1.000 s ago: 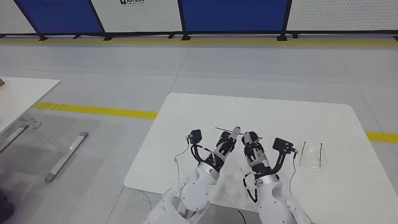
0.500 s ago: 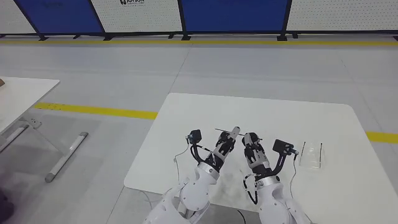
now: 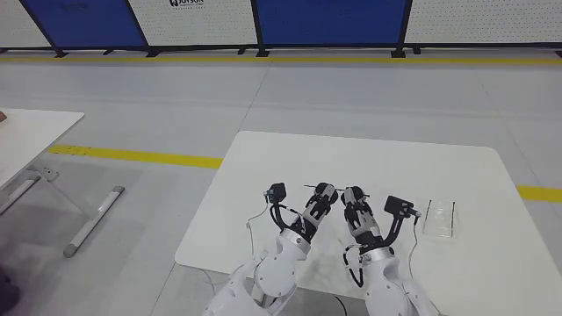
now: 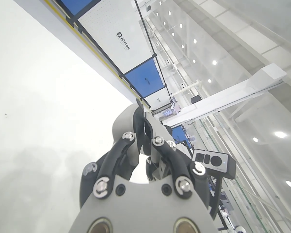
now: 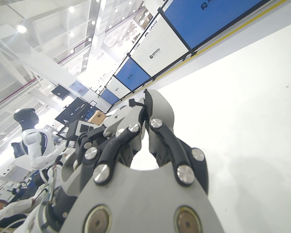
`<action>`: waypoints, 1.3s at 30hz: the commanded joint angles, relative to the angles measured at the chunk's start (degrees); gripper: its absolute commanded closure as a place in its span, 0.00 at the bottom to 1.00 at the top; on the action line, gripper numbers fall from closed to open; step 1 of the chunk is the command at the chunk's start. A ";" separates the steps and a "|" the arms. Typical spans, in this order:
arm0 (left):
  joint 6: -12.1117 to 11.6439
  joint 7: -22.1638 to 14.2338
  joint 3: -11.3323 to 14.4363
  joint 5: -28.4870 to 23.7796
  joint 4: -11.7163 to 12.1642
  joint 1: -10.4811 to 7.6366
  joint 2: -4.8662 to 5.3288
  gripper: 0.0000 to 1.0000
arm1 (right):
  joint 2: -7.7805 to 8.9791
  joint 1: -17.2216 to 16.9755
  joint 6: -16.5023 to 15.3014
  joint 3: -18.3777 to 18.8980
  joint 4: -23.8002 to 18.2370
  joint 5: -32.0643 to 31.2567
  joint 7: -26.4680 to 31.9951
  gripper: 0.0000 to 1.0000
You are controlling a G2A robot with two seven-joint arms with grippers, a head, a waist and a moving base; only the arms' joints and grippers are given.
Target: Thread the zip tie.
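Top view: left claw (image 3: pixel 324 193) and right claw (image 3: pixel 351 197) hung close together over the white tabletop (image 3: pixel 421 162), with the zip tie (image 3: pixel 310 186) poking out leftward. Left wrist view: left claw (image 4: pixel 142 115) was pinched tight on the zip tie. Right wrist view: right claw (image 5: pixel 145 107) was clamped on the zip tie (image 5: pixel 132 103), its head jutting out.
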 commanded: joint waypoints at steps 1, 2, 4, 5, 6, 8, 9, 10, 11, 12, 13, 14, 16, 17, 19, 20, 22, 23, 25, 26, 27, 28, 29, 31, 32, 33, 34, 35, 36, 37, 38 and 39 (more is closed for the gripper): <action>-0.48 -0.19 -0.04 -0.14 -0.09 -0.08 0.01 1.00 | 0.00 0.16 0.00 -0.03 0.11 0.60 0.99 1.00; -0.73 -0.32 -0.08 -0.21 -0.18 -0.07 0.02 1.00 | 0.00 0.22 -0.01 0.03 0.09 1.15 1.44 1.00; -1.08 -0.59 -0.26 -0.47 -0.40 0.09 0.06 1.00 | 0.02 0.36 -0.02 0.19 0.09 1.66 2.09 1.00; -1.16 -0.69 -0.33 -0.45 -0.48 0.15 0.09 1.00 | 0.03 0.39 -0.09 0.23 0.07 1.95 2.43 1.00; -1.23 -0.83 -0.39 -0.38 -0.51 0.21 0.12 1.00 | 0.05 0.43 -0.18 0.29 0.03 2.24 2.82 1.00; -1.28 -1.17 -0.54 -0.19 -0.52 0.37 0.19 1.00 | 0.10 0.42 -0.39 0.48 -0.13 2.92 3.53 1.00; -1.27 -1.32 -0.60 -0.11 -0.52 0.43 0.22 1.00 | 0.10 0.35 -0.47 0.61 -0.25 3.65 3.81 1.00; -1.24 -1.48 -0.67 -0.03 -0.53 0.51 0.25 1.00 | 0.12 0.29 -0.53 0.91 -0.43 4.58 4.09 1.00; -1.18 -1.60 -0.73 0.08 -0.56 0.56 0.28 1.00 | 0.15 0.27 -0.59 1.11 -0.53 4.83 4.26 1.00; -1.08 -1.76 -0.79 0.26 -0.60 0.60 0.31 1.00 | 0.19 0.23 -0.63 1.26 -0.61 4.90 4.39 1.00; -0.86 -2.13 -0.85 0.70 -0.64 0.66 0.38 1.00 | 0.24 0.15 -0.70 1.40 -0.70 4.86 4.53 1.00; -0.69 -2.41 -0.91 1.07 -0.73 0.70 0.43 1.00 | 0.28 0.10 -0.74 1.47 -0.76 4.74 4.68 1.00; -0.44 -2.88 -1.02 1.78 -0.95 0.83 0.54 1.00 | 0.34 -0.04 -0.81 1.61 -0.91 4.71 4.86 1.00; -0.27 -3.20 -1.10 2.42 -1.14 0.90 0.62 1.00 | 0.38 -0.16 -0.96 1.70 -1.00 5.23 5.31 1.00; -0.13 -3.49 -1.26 3.06 -1.47 1.08 0.72 1.00 | 0.44 -0.25 -1.15 1.99 -1.17 6.34 6.27 1.00; -0.01 -3.68 -1.41 3.55 -1.70 1.18 0.80 1.00 | 0.50 -0.27 -1.27 2.30 -1.33 7.16 7.01 1.00; 0.13 -3.93 -1.63 4.02 -2.05 1.36 0.90 1.00 | 0.58 -0.33 -1.47 2.73 -1.62 8.12 7.82 1.00; 0.17 -4.05 -1.73 4.12 -2.22 1.45 0.95 1.00 | 0.63 -0.37 -1.62 2.91 -1.79 8.58 8.24 1.00; 0.21 -4.32 -1.93 4.28 -2.55 1.62 1.03 1.00 | 0.75 -0.47 -1.91 3.24 -2.14 8.85 8.88 1.00; 0.21 -4.40 -1.99 4.31 -2.69 1.68 1.06 1.00 | 0.79 -0.51 -2.08 3.30 -2.24 8.82 9.07 1.00; 0.19 -4.58 -2.06 4.44 -2.92 1.74 1.11 1.00 | 0.84 -0.58 -2.21 3.37 -2.31 8.87 9.20 1.00; 0.20 -4.74 -2.09 4.47 -3.07 1.82 1.14 1.00 | 0.87 -0.62 -2.33 3.39 -2.34 9.03 9.31 1.00; 0.25 -5.03 -2.10 4.39 -3.23 1.90 1.17 1.00 | 0.89 -0.64 -2.44 3.41 -2.35 9.25 9.47 1.00; 0.42 -5.48 -2.21 4.37 -3.51 2.03 1.24 1.00 | 0.99 -0.54 -2.57 3.46 -2.33 9.08 10.12 1.00; 0.44 -5.76 -2.19 4.08 -3.62 2.10 1.25 1.00 | 1.03 -0.52 -2.60 3.47 -2.33 8.98 10.44 1.00; 0.44 -5.91 -2.25 3.66 -3.81 2.12 1.26 1.00 | 1.08 -0.49 -2.64 3.46 -2.32 8.88 10.77 1.00; 0.45 -5.97 -2.35 3.52 -3.98 2.11 1.28 1.00 | 1.13 -0.43 -2.78 3.45 -2.29 8.95 11.38 1.00; 0.44 -5.98 -2.40 3.38 -4.10 2.12 1.29 1.00 | 1.17 -0.39 -2.88 3.49 -2.29 9.14 11.71 1.00; 0.46 -6.04 -2.45 3.24 -4.20 2.15 1.31 1.00 | 1.21 -0.36 -2.96 3.54 -2.28 9.29 11.92 1.00; 0.59 -6.10 -2.50 3.39 -4.21 2.16 1.34 1.00 | 1.24 -0.34 -3.03 3.57 -2.28 9.39 12.09 1.00; 0.79 -6.11 -2.58 3.74 -4.22 2.19 1.38 1.00 | 1.28 -0.33 -3.09 3.61 -2.27 9.48 12.22 1.00; 0.88 -6.09 -2.61 3.92 -4.19 2.21 1.41 1.00 | 1.30 -0.32 -3.05 3.65 -2.29 9.46 12.19 1.00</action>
